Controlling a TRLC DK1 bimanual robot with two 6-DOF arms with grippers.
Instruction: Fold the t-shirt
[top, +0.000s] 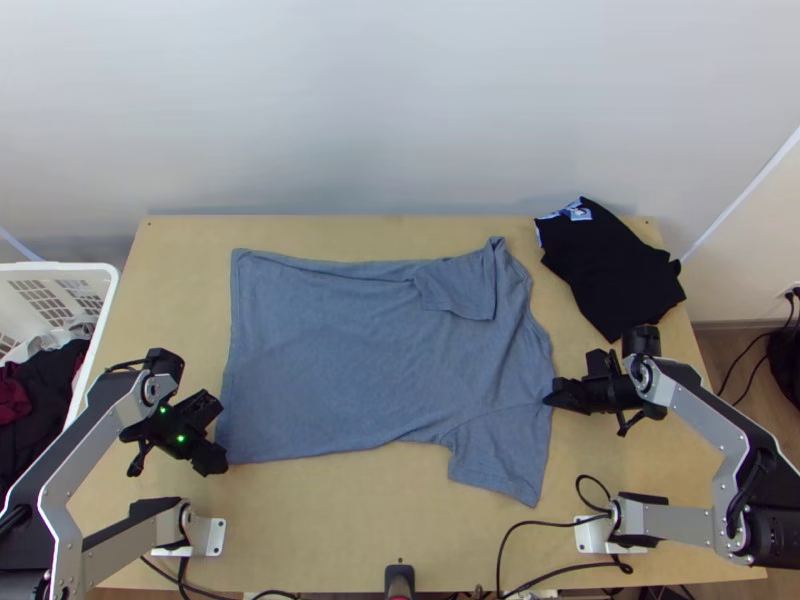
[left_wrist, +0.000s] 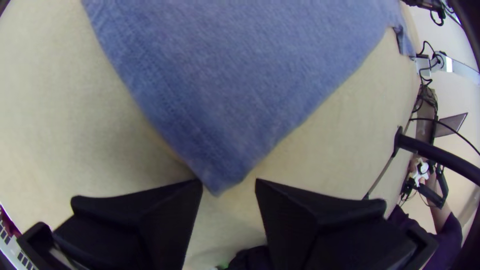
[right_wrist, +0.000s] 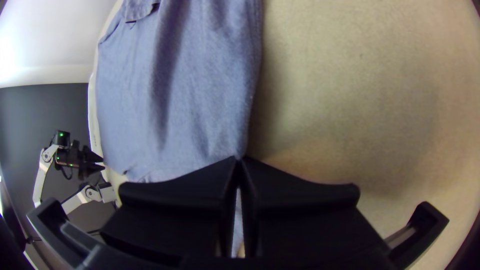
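Lying on the far right corner of the light wooden table (top: 330, 520), 1 rumpled black cloth (top: 605, 265) with blue-and-white patches at its far end. Just beyond the table's left edge, 1 white basket (top: 70, 268) with slotted sides, holding dark cloth (top: 42, 410), dark red cloth (top: 13, 397) and pale cloth (top: 48, 342). Behind, a pale wall (top: 400, 110). Off to the right, wooden floor (top: 716, 350) and black cables (top: 793, 308) near the wall.
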